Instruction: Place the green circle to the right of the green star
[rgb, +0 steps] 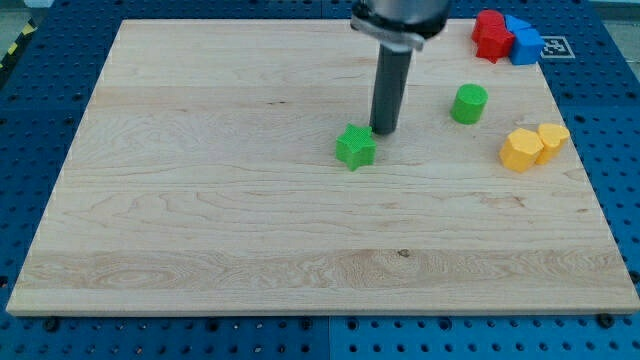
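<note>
Now, my tip (383, 131) just beside green star (355, 147) — green circle (468, 104) well apart, toward the view's right.

You have one camera only, set above and in front of the wooden board (200, 200), looking down at a slant so the far edge narrows toward the view's top. It stands back enough to take in nearly the whole board and the blue perforated table (620, 150) around it.
</note>
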